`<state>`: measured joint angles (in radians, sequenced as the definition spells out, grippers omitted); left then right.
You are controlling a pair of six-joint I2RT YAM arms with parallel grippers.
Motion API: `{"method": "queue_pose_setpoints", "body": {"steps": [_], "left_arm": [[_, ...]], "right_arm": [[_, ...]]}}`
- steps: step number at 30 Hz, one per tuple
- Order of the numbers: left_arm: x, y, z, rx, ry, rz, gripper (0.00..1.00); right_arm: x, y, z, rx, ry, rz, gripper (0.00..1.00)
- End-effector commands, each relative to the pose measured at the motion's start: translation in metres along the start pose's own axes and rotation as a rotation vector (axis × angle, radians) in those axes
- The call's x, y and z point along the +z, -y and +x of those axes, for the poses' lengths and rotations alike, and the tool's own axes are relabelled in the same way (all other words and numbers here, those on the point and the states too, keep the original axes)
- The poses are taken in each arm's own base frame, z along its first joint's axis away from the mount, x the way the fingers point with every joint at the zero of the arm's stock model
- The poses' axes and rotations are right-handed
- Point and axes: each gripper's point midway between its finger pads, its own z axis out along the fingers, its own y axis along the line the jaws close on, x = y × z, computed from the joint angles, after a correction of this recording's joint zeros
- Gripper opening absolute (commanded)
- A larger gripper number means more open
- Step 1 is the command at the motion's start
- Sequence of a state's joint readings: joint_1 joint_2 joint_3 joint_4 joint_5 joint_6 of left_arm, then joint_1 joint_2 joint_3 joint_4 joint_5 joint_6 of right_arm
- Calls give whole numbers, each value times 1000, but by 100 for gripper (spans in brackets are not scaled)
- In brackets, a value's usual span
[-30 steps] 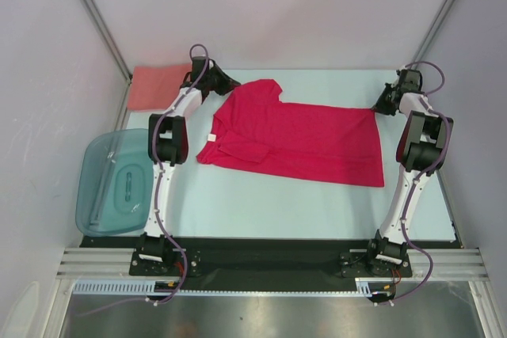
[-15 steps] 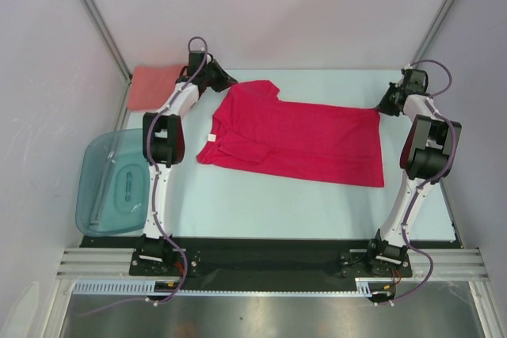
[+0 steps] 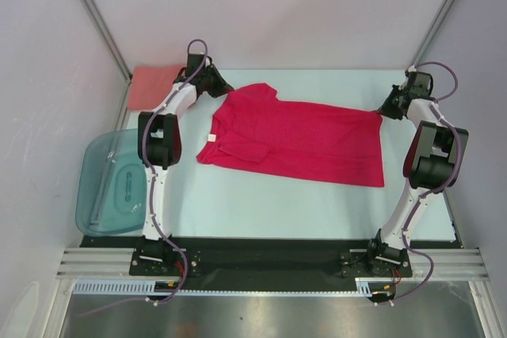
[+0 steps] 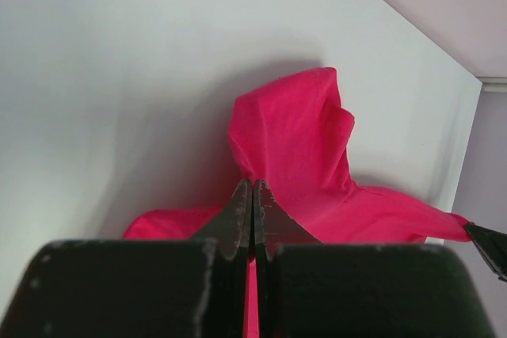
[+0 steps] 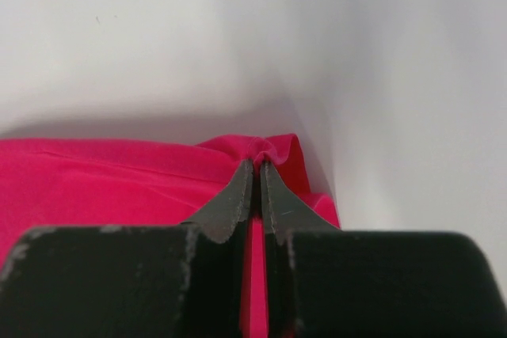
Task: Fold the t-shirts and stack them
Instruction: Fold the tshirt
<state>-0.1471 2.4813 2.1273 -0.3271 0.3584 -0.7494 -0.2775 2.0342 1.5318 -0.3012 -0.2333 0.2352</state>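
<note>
right arm [image 3: 432,148] farther out than before; red t-shirt [image 3: 293,136] flat, stretched lengthwise

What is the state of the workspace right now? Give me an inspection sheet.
Surface: pale table, flat.
Job's things: red t-shirt spread flat; pink t-shirt folded at the far left corner.
Clutter: teal tub at the left edge.
End effectors: left end effector shut on the red t-shirt's far left corner; right end effector shut on its far right corner.
Cables: purple cables looped along both arms.
Surroundings: white walls; nothing else seen.
</note>
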Motion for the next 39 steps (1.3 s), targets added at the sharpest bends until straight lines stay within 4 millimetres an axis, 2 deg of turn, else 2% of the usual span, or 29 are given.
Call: {"method": "queue_pose_setpoints", "body": {"steps": [1,11,16,21,26,28,29,31,32,34,39], "left_arm": [[-42,32,-28,72,89,22,0],[-59,27,-31,89,98,-5,0],[-53,24,-24,72,68,7,0],[-54,26,-21,67,63,16,0],[-63,25,-21,73,78,-3,0],[-69,23,-18,73,77,-15,0],[-68,16,-11,68,63,-31,0],[-76,16,-10,75,72,-38,0],[-75,9,-4,73,59,-55,0],[-83,11,-3,78,68,-55,0],[-91,-5,13,67,50,-98,0]], "right_arm": [[-25,-11,-18,-7,63,-30,0],[-17,-2,-1,-8,22,-22,0],[-12,0,2,2,13,-22,0],[-18,1,1,3,31,-6,0],[-25,-1,8,4,30,-6,0],[-27,-1,13,4,27,-6,0],[-27,0,16,8,22,-3,0],[-28,2,22,15,15,0,0],[-30,1,22,13,18,-4,0],[-31,1,22,17,21,-5,0],[-33,6,28,19,13,15,0]]}}
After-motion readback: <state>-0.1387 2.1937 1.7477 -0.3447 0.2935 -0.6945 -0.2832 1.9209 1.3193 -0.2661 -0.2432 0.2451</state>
